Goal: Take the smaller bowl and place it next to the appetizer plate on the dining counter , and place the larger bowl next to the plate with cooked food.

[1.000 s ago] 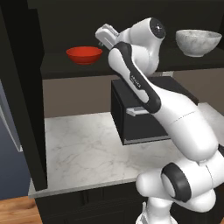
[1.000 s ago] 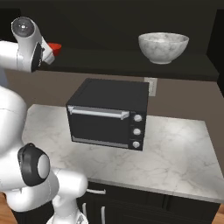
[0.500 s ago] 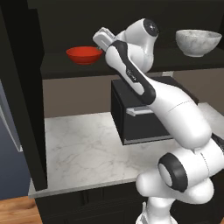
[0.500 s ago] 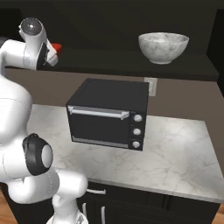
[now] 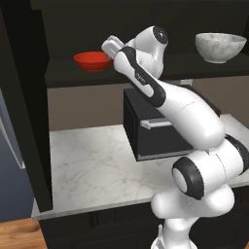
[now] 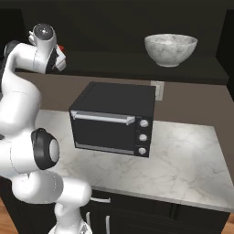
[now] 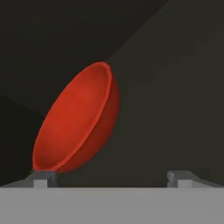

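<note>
The smaller bowl (image 5: 92, 62), shallow glossy red, sits on a dark upper shelf; a sliver of the smaller bowl (image 6: 61, 47) shows behind the arm in the right base view. My gripper (image 5: 109, 50) is at the bowl's right rim, open and holding nothing. In the hand view the smaller bowl (image 7: 78, 122) looms close and tilted, its rim by the left of my gripper's (image 7: 109, 177) two spread tips. The larger bowl (image 5: 220, 47), grey-white marbled, stands further right on the same shelf, also as larger bowl (image 6: 170, 49). The appetizer plate, the plate with cooked food and the dining counter are out of view.
A black toaster oven (image 5: 155, 136) stands on the marble worktop (image 5: 92, 165) under the shelf, also seen as oven (image 6: 112, 121). A tall dark cabinet wall (image 5: 29, 107) borders the worktop's left side. Dark shelf walls close in around the red bowl.
The hand has edged a little closer to the red bowl. The jaws have stayed open and both bowls have stayed put.
</note>
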Controlling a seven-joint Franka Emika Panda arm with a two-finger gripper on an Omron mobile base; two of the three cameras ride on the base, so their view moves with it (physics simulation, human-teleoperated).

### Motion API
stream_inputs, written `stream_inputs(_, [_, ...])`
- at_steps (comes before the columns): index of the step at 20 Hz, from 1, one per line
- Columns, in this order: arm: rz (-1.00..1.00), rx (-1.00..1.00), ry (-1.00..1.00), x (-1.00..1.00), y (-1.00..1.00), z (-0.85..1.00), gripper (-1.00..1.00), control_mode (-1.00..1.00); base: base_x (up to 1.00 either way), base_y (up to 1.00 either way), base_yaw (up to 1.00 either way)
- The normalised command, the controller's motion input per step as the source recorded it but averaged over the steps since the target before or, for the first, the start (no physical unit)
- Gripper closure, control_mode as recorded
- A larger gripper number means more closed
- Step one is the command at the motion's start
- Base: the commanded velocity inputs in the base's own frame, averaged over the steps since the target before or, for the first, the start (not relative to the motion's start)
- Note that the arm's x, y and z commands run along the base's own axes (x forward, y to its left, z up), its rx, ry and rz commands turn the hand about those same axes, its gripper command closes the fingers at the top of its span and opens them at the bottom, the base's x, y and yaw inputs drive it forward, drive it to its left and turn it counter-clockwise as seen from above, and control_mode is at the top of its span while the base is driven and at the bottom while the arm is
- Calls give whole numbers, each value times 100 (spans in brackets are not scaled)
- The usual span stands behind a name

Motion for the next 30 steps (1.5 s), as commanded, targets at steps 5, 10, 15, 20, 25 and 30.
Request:
stream_inputs(5, [0,0,5,48,9,-14,-100,-100,0,0,0])
stream_inputs(10, [0,0,3,45,18,-10,-100,-100,0,0,0])
stream_inputs(15, [0,0,5,30,19,-35,-100,-100,0,0,0])
stream_inputs(20, [0,0,1,21,38,-43,100,-100,0,0,0])
stream_inputs(25, [0,0,0,21,52,-52,100,-100,0,0,0])
stream_inputs(30, [0,0,0,14,40,-45,100,-100,0,0,0])
